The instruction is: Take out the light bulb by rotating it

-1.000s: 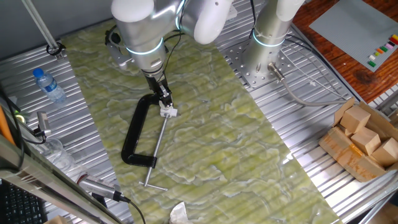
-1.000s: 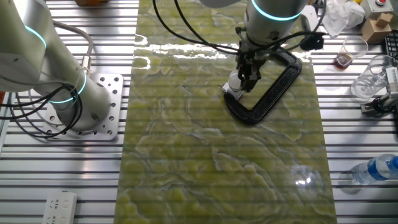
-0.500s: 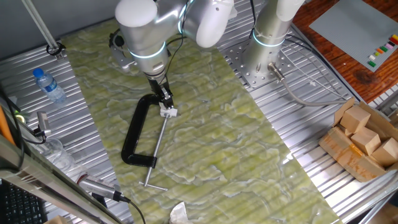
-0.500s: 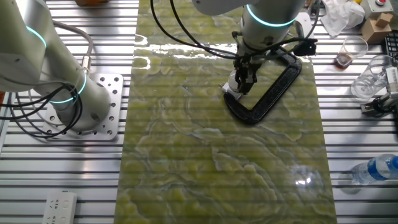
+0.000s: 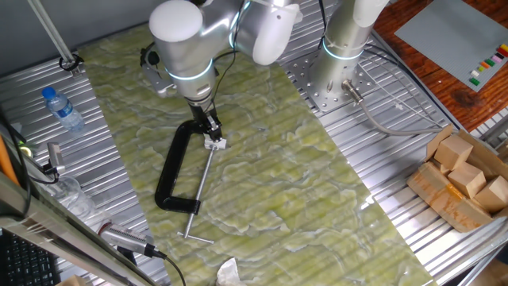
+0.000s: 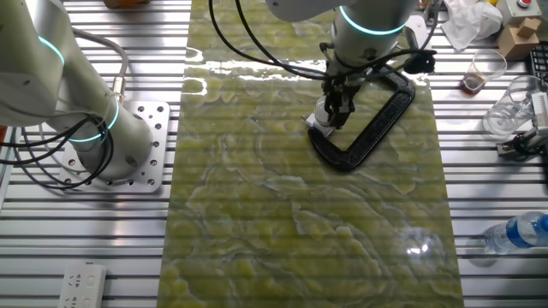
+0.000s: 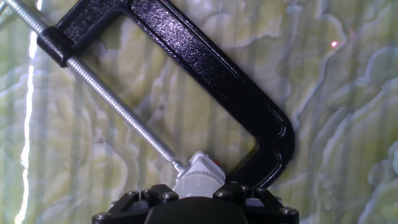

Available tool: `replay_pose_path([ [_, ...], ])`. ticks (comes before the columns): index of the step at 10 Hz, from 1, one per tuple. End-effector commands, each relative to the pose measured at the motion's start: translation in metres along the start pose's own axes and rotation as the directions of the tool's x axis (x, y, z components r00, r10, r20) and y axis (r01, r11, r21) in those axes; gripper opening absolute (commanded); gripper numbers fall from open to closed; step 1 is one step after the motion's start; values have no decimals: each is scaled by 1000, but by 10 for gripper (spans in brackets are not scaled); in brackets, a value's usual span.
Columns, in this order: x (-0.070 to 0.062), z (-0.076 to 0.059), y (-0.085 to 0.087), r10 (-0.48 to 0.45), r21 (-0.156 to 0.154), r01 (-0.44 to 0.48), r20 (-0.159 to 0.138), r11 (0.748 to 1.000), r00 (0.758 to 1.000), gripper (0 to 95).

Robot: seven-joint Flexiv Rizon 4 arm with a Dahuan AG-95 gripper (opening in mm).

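Observation:
The light bulb [image 6: 323,110] is small, white and round. It sits on a white square socket piece [image 6: 318,127] held in the black C-clamp [image 6: 377,120]. My gripper [image 6: 336,111] points down and is shut on the bulb. In one fixed view the gripper [image 5: 209,130] covers the bulb, and only the socket piece [image 5: 214,144] shows at the clamp's [image 5: 170,168] screw tip. In the hand view the bulb [image 7: 198,180] sits between my fingers [image 7: 158,194] at the bottom edge. The clamp [image 7: 205,68] and its threaded screw [image 7: 118,106] lie beyond it.
A second arm's base [image 6: 120,145] is bolted at the mat's side. A clear bottle with a blue cap [image 5: 62,109] stands on the metal table, also seen in the other fixed view [image 6: 514,233]. A box of wooden blocks [image 5: 464,179] stands at the right. Plastic cups [image 6: 509,111] stand nearby.
My wrist has turned a little while the fingers stay on the bulb. The upper arm shifted slightly. The clamp and socket have not moved.

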State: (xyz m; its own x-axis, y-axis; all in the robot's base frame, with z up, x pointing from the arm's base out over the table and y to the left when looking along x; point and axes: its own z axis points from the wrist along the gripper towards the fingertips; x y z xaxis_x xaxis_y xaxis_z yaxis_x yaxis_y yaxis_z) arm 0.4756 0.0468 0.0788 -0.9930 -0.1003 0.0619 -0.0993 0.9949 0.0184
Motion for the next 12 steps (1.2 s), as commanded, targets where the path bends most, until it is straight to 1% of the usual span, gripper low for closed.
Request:
replay_pose_path([
  [1,0,1,0,-21,5,21,-1,1000,1000,570],
  [5,0,1,0,-33,0,33,-3,999,999,570],
  [6,0,1,0,-38,-1,38,-4,999,999,380],
  [10,0,2,-1,-52,4,52,-3,999,999,380],
  [11,0,2,-1,-55,3,55,-3,998,998,190],
  [12,0,2,-1,-71,3,71,-3,997,997,190],
])
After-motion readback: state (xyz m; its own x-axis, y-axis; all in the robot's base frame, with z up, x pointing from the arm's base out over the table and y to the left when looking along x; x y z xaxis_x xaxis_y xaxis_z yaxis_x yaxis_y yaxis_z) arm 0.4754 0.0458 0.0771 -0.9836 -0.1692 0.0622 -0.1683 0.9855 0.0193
